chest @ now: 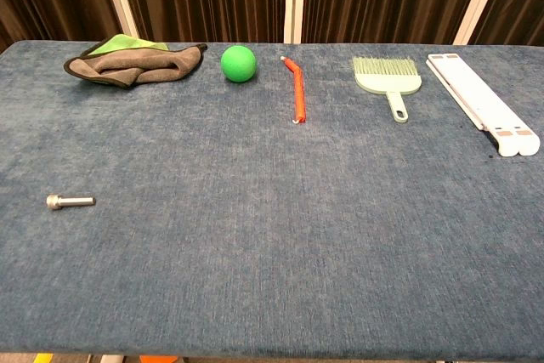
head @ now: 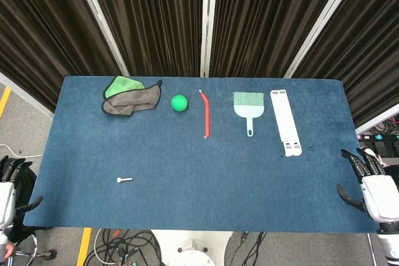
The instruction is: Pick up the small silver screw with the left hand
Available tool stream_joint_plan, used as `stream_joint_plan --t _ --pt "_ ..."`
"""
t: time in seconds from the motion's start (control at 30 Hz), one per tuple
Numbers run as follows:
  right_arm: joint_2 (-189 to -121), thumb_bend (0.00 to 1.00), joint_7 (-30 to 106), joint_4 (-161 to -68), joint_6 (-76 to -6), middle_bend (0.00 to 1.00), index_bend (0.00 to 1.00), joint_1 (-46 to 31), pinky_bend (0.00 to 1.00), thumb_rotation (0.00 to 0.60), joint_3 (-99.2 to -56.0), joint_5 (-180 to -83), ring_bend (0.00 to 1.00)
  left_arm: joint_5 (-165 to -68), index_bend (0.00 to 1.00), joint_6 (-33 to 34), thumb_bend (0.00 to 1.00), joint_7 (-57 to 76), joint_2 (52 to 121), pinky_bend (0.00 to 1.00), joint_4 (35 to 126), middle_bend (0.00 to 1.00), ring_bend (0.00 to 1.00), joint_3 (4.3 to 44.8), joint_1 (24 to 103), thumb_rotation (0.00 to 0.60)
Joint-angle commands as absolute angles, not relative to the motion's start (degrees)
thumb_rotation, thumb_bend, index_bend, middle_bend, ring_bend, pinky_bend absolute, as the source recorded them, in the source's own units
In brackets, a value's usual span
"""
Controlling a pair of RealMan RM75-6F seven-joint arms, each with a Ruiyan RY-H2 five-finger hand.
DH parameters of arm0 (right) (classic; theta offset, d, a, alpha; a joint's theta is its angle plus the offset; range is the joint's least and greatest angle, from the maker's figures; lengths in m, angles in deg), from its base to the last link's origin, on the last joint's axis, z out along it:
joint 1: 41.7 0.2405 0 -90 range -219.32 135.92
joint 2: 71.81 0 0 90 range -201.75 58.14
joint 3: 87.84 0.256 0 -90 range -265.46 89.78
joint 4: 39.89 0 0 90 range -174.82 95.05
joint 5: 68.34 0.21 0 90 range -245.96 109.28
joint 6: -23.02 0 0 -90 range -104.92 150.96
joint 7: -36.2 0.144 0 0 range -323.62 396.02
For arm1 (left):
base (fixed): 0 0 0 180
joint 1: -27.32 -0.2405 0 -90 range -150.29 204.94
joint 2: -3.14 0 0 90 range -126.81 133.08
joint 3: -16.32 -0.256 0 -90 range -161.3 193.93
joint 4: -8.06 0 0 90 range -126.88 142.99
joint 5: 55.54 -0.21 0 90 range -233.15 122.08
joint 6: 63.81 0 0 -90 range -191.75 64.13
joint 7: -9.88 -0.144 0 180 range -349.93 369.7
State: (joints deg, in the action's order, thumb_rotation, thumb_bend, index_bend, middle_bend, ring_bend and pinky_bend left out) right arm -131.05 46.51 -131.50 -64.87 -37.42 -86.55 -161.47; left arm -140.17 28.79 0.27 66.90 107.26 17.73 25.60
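Observation:
The small silver screw (head: 124, 180) lies on its side on the blue table (head: 199, 172), toward the near left; in the chest view the screw (chest: 70, 201) sits at the left, head pointing left. My left hand (head: 9, 185) hangs off the table's left edge, well left of the screw, fingers apart and holding nothing. Off the right edge my right hand (head: 368, 182) is likewise open and empty. Neither hand shows in the chest view.
Along the far side, left to right: a grey and green cloth (head: 129, 98), a green ball (head: 179, 103), a red stick (head: 206, 115), a pale green brush (head: 249, 106) and a white folding stand (head: 285, 121). Cables lie on the floor below the near edge.

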Motion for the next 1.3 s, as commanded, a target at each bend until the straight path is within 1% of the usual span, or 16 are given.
stream_joint_plan --t 0.03,0.37,0.63,0.8,0.9,1.03,1.17,1.3 --pt "-131.1 0.24 46.41 -131.59 -64.92 0.2 0.11 -37.45 0.11 0.6 -86.54 -161.43 0.05 -140.2 0.24 28.65 0.0 0.36 66.88 0.03 107.14 0.18 0.03 17.77 25.63 0.6" --pt "-130.94 0.24 46.33 -131.48 -66.24 0.2 0.11 -38.08 0.11 0.6 -86.26 -161.21 0.05 -141.93 0.24 26.48 0.0 0.88 66.92 0.03 106.66 0.18 0.03 18.48 27.74 0.6" --pt "-130.31 0.24 46.36 -131.24 -66.64 0.2 0.11 -37.79 0.11 0.6 -85.46 -161.02 0.05 -143.67 0.25 17.31 0.0 3.05 67.91 0.03 106.72 0.18 0.03 20.06 35.09 0.6" --pt "-130.79 0.24 46.59 -130.62 -65.97 0.2 0.11 -37.0 0.11 0.6 -85.07 -161.11 0.05 -143.09 0.32 11.02 0.0 1.5 71.0 0.03 107.42 0.18 0.03 20.16 39.27 0.6" --pt "-131.12 0.24 46.79 -130.31 -65.1 0.2 0.11 -36.43 0.11 0.6 -84.98 -160.99 0.05 -140.78 0.34 7.74 0.0 -0.83 73.34 0.03 108.36 0.18 0.03 20.65 41.31 0.6" --pt "-131.2 0.24 46.71 -130.16 -64.18 0.2 0.11 -35.85 0.1 0.6 -84.89 -160.8 0.05 -137.64 0.36 3.65 0.02 -5.61 77.15 0.03 108.37 0.18 0.03 20.33 43.59 0.6" --pt "-131.42 0.24 46.93 -130.01 -63.73 0.2 0.1 -35.57 0.1 0.6 -84.85 -160.56 0.05 -131.87 0.41 1.01 0.04 -8.55 81.3 0.03 108.02 0.18 0.03 20.91 44.89 0.6" --pt "-131.76 0.24 47.24 -129.58 -63.26 0.2 0.1 -35.45 0.1 0.6 -84.96 -160.22 0.05 -128.25 0.41 0.84 0.06 -12.1 85.35 0.02 106.5 0.18 0.03 20.9 45.51 0.6"
